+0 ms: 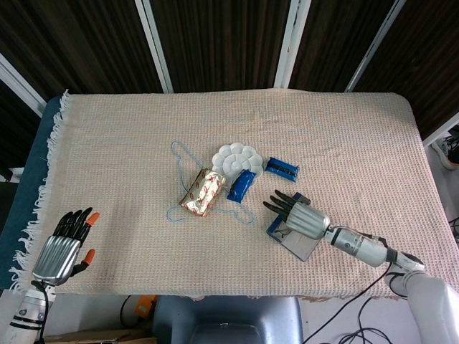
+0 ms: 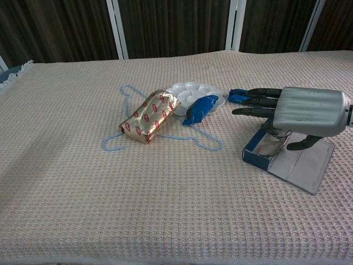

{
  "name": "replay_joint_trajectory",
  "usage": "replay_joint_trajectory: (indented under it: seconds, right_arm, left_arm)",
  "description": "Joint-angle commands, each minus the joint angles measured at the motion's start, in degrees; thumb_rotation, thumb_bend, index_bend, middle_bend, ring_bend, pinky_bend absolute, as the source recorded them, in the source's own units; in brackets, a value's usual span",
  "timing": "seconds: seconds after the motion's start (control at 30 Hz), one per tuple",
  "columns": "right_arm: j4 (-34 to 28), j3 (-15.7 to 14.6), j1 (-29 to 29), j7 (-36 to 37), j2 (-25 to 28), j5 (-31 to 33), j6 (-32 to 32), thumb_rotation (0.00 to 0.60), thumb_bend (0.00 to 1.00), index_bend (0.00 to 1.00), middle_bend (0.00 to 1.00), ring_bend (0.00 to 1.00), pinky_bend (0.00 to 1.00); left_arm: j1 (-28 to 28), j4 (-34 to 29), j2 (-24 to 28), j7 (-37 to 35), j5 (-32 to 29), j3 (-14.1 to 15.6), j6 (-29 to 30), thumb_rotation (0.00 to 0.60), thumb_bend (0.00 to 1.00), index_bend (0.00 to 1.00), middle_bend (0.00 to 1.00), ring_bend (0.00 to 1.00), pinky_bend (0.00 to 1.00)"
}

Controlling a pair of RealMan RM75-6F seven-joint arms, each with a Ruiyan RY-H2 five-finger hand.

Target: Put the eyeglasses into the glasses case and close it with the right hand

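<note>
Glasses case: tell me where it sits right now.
The glasses case lies open on the cloth at the table's right front, directly under the right hand, just in front of a blue packet and right of the blue hanger.

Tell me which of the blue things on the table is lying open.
The glasses case under the right hand, its grey lid flat on the cloth. The two blue packets by the white palette aren't.

You're at a lab-style test setup: a table point(image 1: 344, 136) under a fringed woven cloth point(image 1: 115, 179), dark curtains point(image 2: 171, 27) behind, cables point(image 1: 358, 315) on the floor.
</note>
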State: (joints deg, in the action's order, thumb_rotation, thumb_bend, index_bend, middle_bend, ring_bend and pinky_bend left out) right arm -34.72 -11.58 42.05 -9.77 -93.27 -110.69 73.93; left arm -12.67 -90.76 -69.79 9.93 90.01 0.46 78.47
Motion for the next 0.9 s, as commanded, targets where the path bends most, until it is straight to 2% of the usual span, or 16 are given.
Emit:
replay_joint_trajectory:
  seconds: [0.03,0.37,0.47,0.57,0.9]
  right_arm:
    - [-0.5,0.2,-0.1,0.6,0.0,0.3,0.3,0.600,0.29,0.40,0.06,0.00,0.00]
    - [-3.0,0.3,-2.4,2.3,3.1,0.3,7.1,0.600,0.29,0.40,0.06,0.00,0.00]
    - [-3.8,1.1,-3.5,2.8,3.8,1.1,8.9,0.600,0.23,0.38,0.05,0.00,0.00]
    - [-4.6,1.8,-3.3,2.1,4.1,2.1,7.5,0.600,0.18,0.34,0.04,0.00,0.00]
    - [-5.2,1.9,-0.5,-0.4,3.2,2.0,0.9,0.600,0.18,0.29,0.02,0.00,0.00]
  left_arm:
    - [0.0,-0.1,0.0,0.1,0.1,0.1,-0.1,0.600,0.38,0.00,0.00,0.00,0.09]
    - [0.1,-0.2,0.4,-0.6,0.4,0.2,0.3,0.600,0.38,0.00,0.00,0.00,0.09]
    - [0.0,-0.2,0.3,-0.3,0.4,0.3,0.0,0.600,0.38,0.00,0.00,0.00,0.09]
    - [-0.2,-0.4,0.1,0.2,0.4,0.4,-0.5,0.600,0.38,0.00,0.00,0.00,0.09]
    - [-0.4,-0.3,-0.1,0.5,0.0,0.2,-0.8,0.600,0.38,0.00,0.00,0.00,0.09]
